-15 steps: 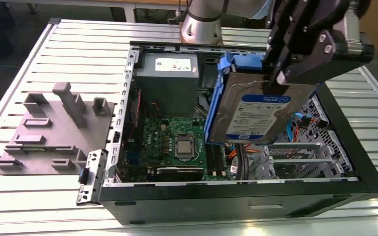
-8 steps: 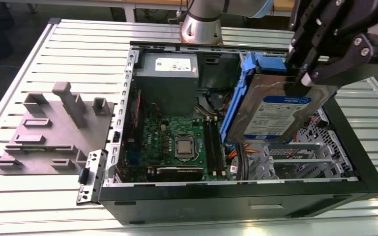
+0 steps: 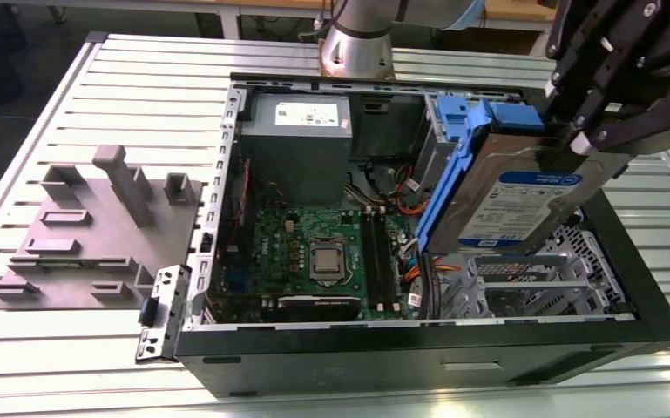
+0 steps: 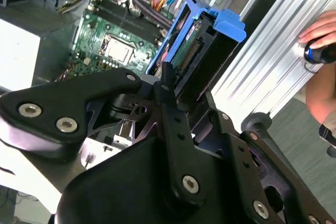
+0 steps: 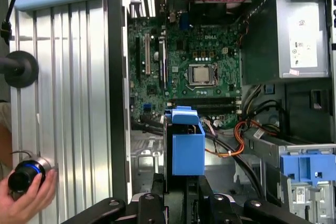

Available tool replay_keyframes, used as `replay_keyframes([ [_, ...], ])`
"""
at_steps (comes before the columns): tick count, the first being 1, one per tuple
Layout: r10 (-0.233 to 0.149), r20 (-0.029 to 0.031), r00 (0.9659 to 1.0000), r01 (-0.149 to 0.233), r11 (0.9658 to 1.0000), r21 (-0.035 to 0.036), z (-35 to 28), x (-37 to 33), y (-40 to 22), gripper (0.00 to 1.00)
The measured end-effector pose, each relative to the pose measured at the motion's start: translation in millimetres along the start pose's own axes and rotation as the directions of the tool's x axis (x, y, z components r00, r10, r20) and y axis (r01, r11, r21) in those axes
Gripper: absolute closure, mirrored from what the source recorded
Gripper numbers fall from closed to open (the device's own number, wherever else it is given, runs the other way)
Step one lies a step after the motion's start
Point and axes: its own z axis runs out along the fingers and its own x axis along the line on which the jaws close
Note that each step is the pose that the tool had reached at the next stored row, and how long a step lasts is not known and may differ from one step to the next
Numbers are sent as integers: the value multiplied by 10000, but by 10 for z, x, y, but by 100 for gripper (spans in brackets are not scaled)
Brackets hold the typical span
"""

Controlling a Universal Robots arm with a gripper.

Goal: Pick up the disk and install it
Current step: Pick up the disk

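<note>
Clamping the disk (image 3: 518, 209), the gripper (image 3: 577, 146) held it tilted above the case (image 3: 428, 338) (rails fitted). Angle presumably suited insertion.

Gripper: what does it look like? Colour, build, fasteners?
The gripper is matte black, built of flat angular linkage plates joined by silver round-head screws, narrowing to slim fingers. The arm is a silver-grey cylinder where it shows in the exterior view.

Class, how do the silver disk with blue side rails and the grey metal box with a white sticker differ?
The silver disk with blue side rails hangs tilted in the gripper above the black case; the grey metal box with a white sticker sits inside it. The disk is smaller than the box. Both are rectangular.
</note>
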Motion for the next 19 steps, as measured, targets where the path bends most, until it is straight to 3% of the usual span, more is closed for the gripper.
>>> replay_keyframes([
  [9,0,0,10000,0,10000,0,9,-13,-243,65],
  [19,0,1,10000,0,10000,0,54,-2,-411,65],
])
